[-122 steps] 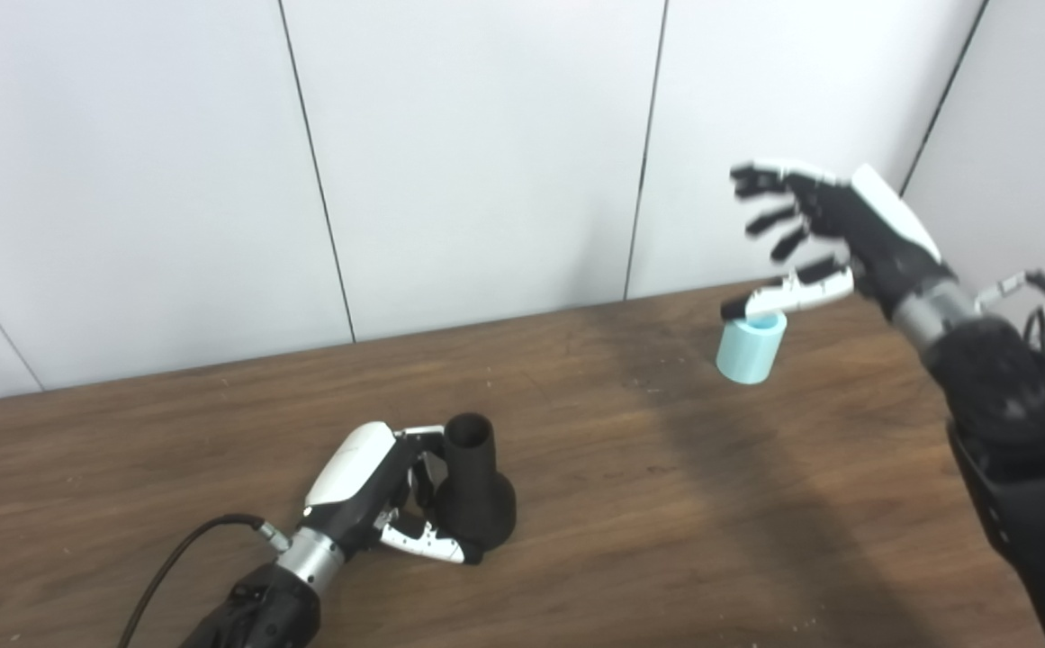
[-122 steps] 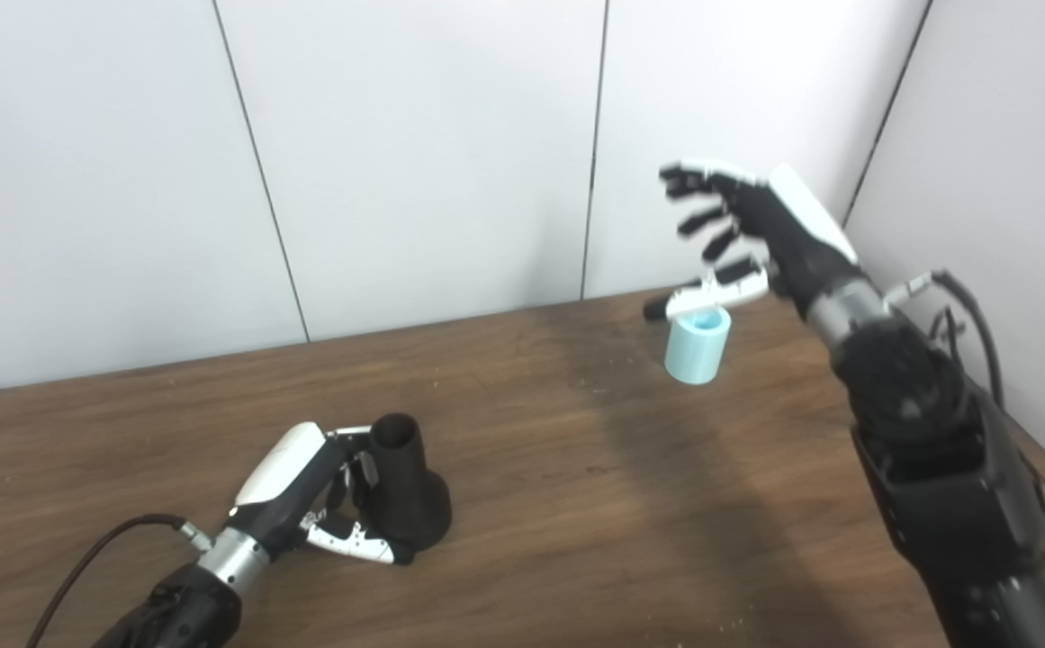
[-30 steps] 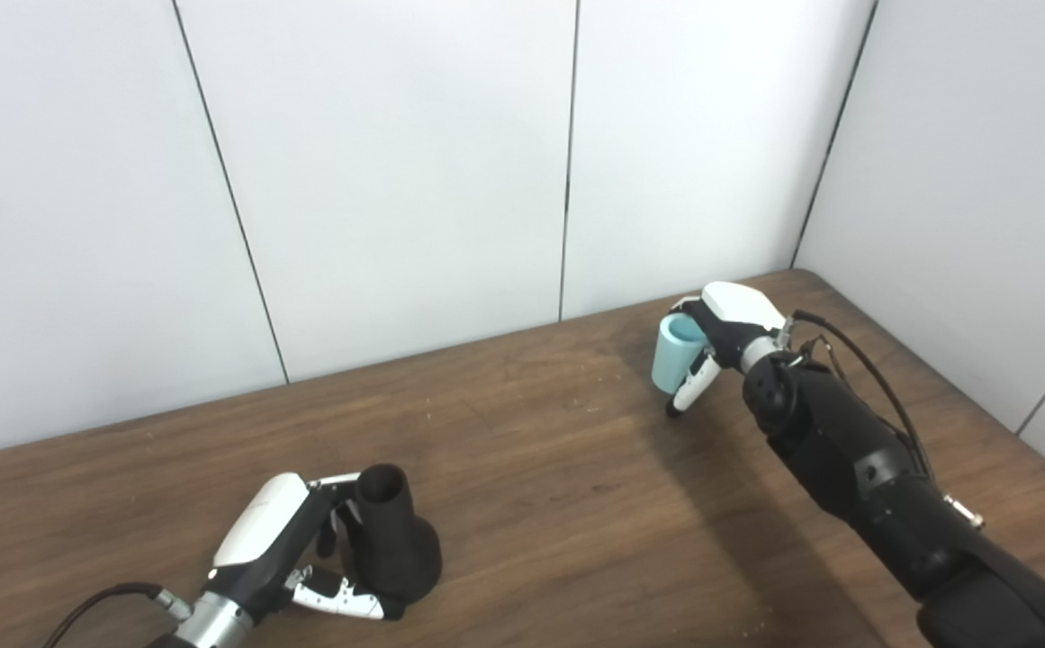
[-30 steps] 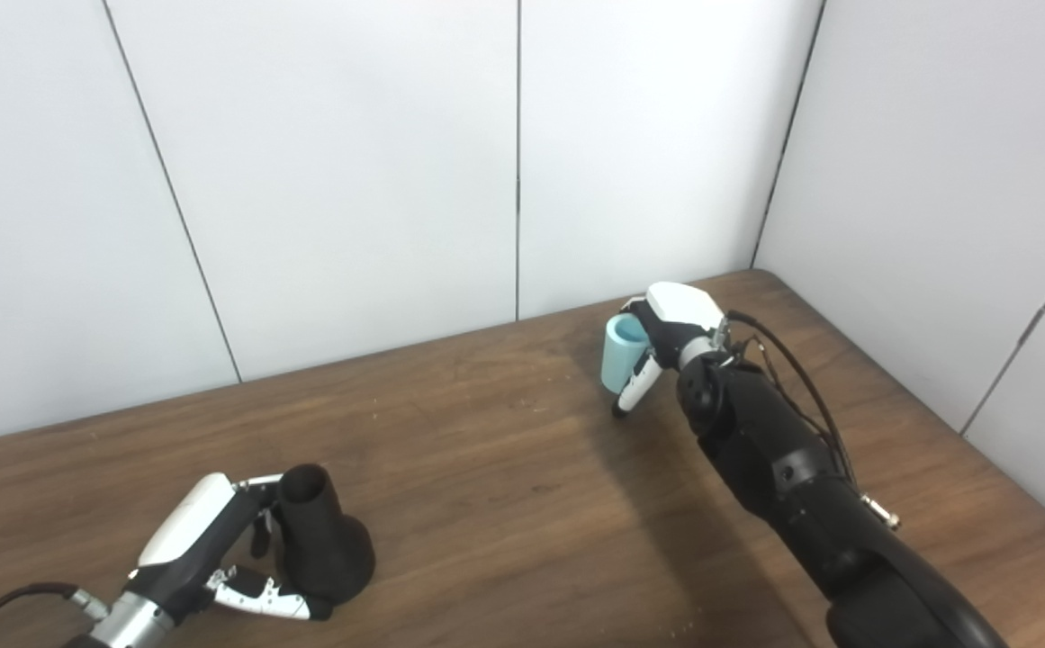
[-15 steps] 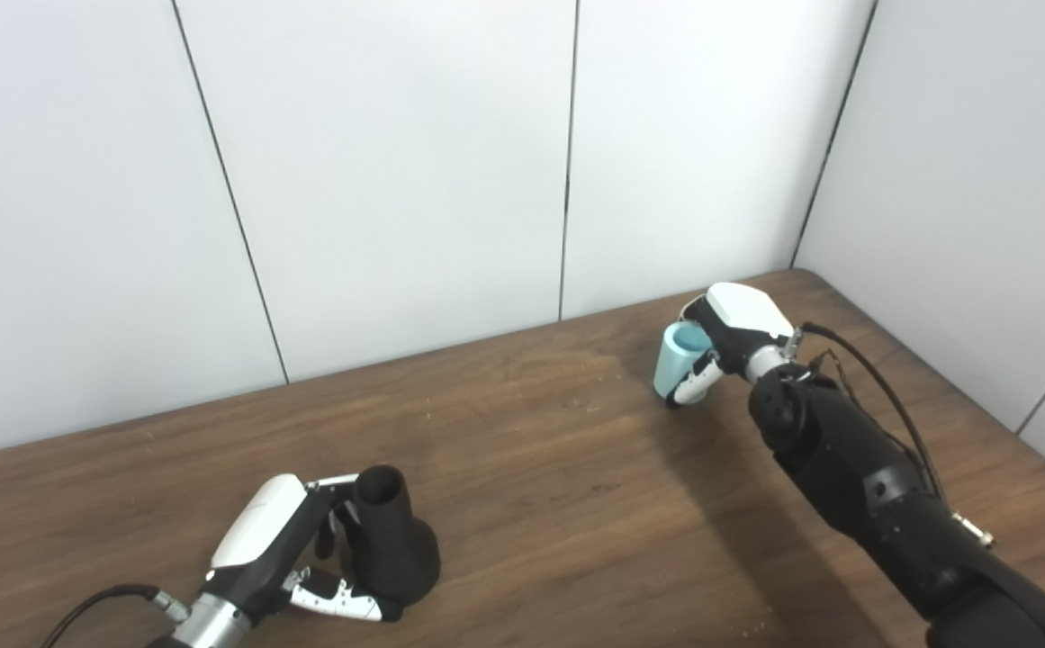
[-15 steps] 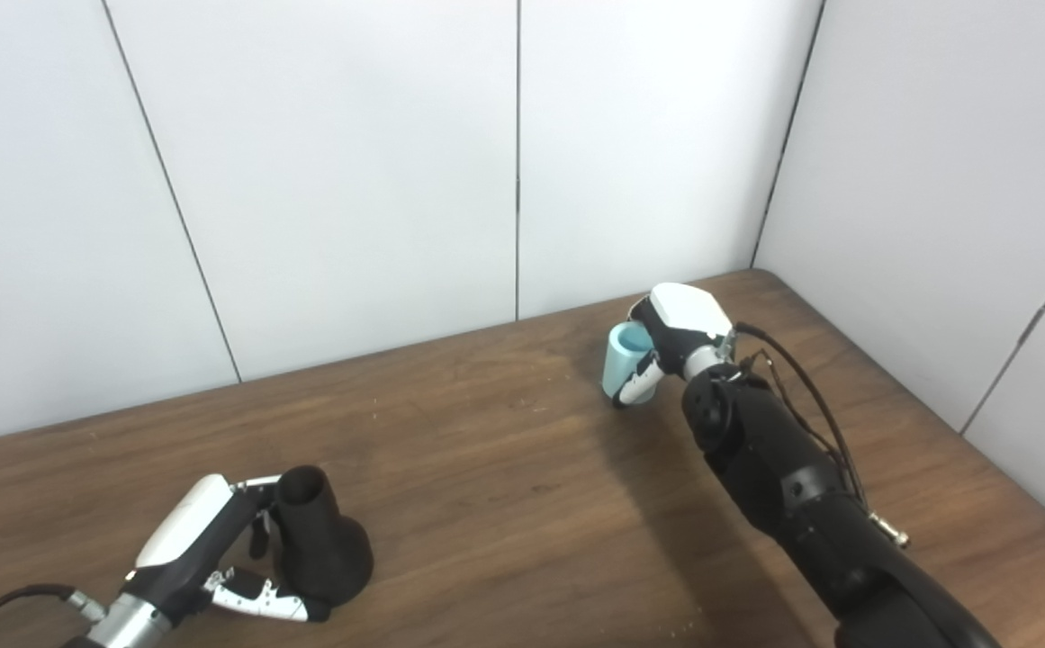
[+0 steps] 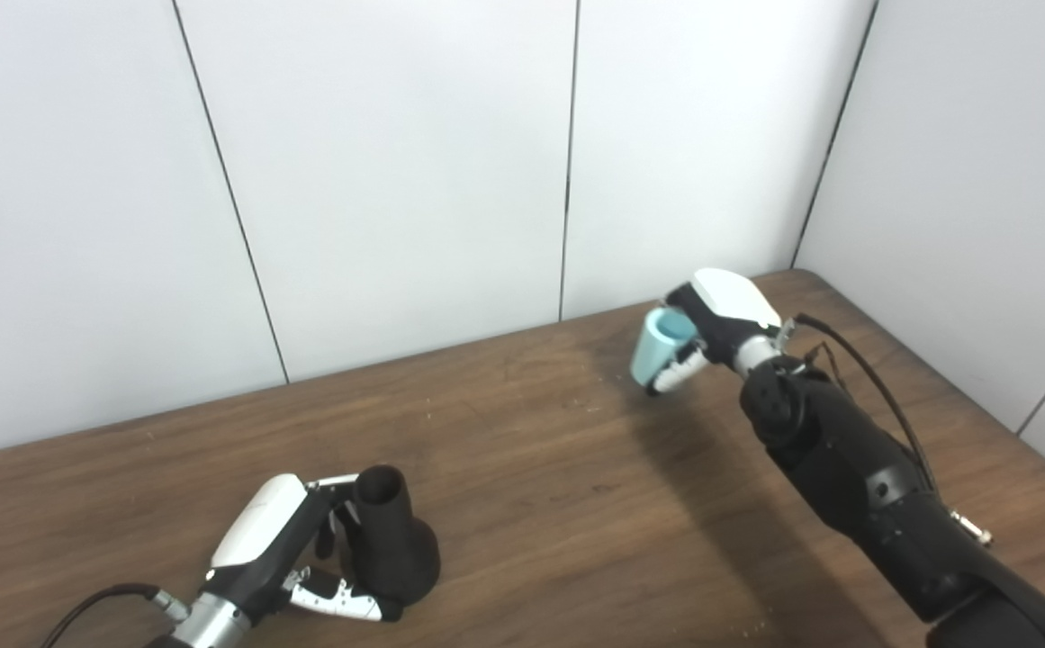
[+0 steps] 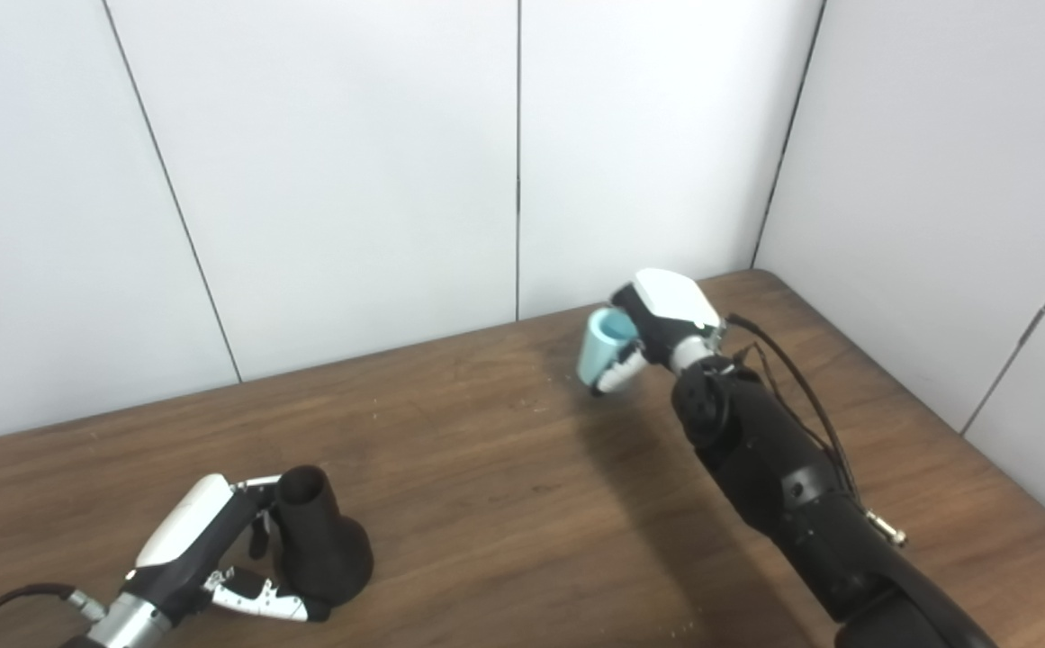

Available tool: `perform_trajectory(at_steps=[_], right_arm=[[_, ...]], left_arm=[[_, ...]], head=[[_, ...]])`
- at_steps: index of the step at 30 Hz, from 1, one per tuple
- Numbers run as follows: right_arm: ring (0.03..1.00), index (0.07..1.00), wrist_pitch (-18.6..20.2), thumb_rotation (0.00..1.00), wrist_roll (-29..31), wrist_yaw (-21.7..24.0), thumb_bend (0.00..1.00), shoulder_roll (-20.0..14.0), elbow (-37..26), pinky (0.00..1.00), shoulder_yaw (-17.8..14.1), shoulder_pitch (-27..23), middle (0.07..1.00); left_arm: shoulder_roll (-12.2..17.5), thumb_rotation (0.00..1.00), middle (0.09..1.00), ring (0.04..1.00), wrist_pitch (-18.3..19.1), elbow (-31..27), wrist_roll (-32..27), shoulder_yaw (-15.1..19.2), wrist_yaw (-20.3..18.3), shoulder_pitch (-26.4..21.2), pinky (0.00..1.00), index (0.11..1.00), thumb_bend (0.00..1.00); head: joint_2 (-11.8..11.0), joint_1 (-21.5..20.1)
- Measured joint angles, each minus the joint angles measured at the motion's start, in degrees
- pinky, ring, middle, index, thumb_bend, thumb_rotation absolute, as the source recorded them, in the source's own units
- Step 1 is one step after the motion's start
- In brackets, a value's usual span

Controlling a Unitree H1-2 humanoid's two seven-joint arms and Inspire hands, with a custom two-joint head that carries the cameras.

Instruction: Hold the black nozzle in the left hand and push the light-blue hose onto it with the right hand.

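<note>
Left hand [image 7: 283, 549] wrapped around black nozzle [image 7: 387, 549], upright on counter [image 7: 531, 504] at 7 o'clock. Right hand [image 7: 711, 328] clamped on light-blue hose [image 7: 655, 355], tilted, at 2 o'clock.

2 head cameras, side by side, both looking down and forward across wooden table [image 7: 522, 468] toward white panelled wall [image 7: 396, 162] and right corner. Medium distance; arms enter from bottom edge. Views overlap almost fully: same table, wall seams, corner. Right eye view set slightly rightward, so contents sit further left in its frame and more right side wall [image 8: 954, 180] shows.
</note>
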Motion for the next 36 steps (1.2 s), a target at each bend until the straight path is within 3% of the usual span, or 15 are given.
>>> perform_trajectory(at_steps=[6, 14, 22, 28, 36], right_arm=[[0.471, 0.469, 1.2, 0.0, 6.1, 11.0, 0.52, 0.5, -13.4, 0.42, 0.4, -1.9, 0.485], [0.418, 0.499, 3.2, 0.0, 4.5, 19.9, 0.52, 0.6, -28.2, 0.35, 4.3, -4.1, 0.472], [0.422, 0.491, 3.1, 0.0, 7.8, 26.6, 0.52, 0.8, -33.0, 0.35, 4.4, -4.8, 0.494], [0.415, 0.496, 3.0, 0.0, 9.1, 29.8, 0.52, 1.5, -35.4, 0.35, 4.8, -7.5, 0.494], [0.402, 0.521, 2.7, 0.0, 8.5, 32.8, 0.52, 1.9, -36.5, 0.33, 7.2, -8.1, 0.473]], left_arm=[[-0.8, 0.0, 0.435, 0.418, 1.1, 0.0, 0.5, -0.3, 0.0, -0.3, 0.34, 0.494, 0.53], [-2.8, 0.0, 0.452, 0.403, 5.0, -0.6, 1.7, -0.8, 0.0, -0.8, 0.32, 0.484, 0.53], [-3.6, 0.0, 0.491, 0.399, 6.8, -0.6, 2.7, -1.6, 0.4, -1.4, 0.34, 0.467, 0.53], [-4.5, 0.0, 0.433, 0.393, 7.7, -0.5, 2.8, -2.0, 0.4, -1.7, 0.36, 0.485, 0.53], [-4.9, 0.0, 0.43, 0.398, 8.3, -0.4, 2.8, -2.0, 0.4, -1.7, 0.37, 0.488, 0.53]], head=[[1.7, 7.3], [3.7, 16.2], [5.4, 21.4], [6.2, 21.8], [6.9, 22.9]])
